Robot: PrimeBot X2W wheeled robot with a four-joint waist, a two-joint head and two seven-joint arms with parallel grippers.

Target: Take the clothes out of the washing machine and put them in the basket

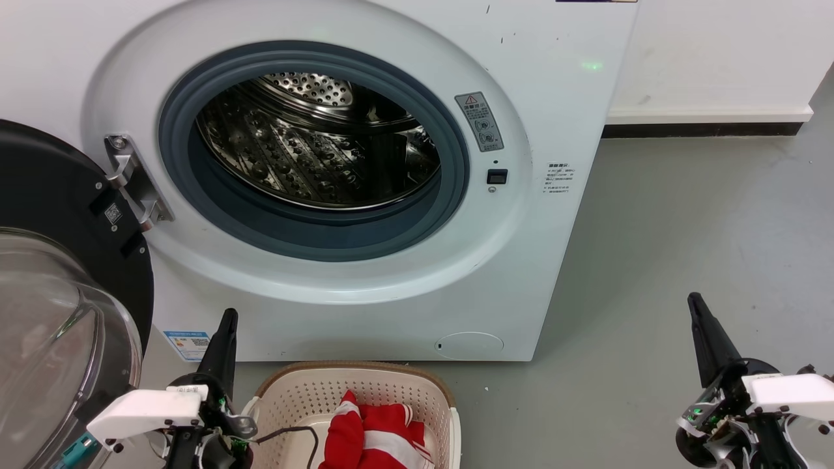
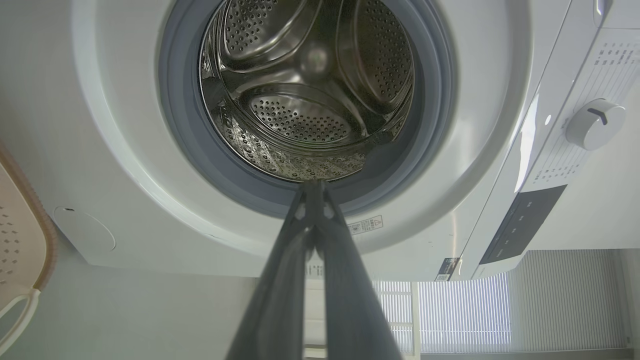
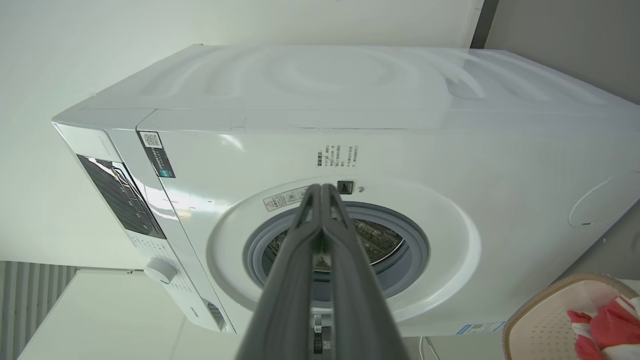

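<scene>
Squarely ahead, the washing machine [image 1: 554, 273] stands on the grey floor [image 1: 684, 228], its black-framed glass door [image 1: 45, 195] swung open to the left and its steel drum [image 1: 313, 163] showing through the porthole. Near its foot sits the basket [image 1: 365, 384], with the clothes [image 1: 374, 436], red with white stripes, lying inside. The left gripper [image 1: 229, 314] hangs just left of the basket, fingers pressed together on nothing. The right gripper [image 1: 694, 298], well off to the right, is likewise closed and empty.
</scene>
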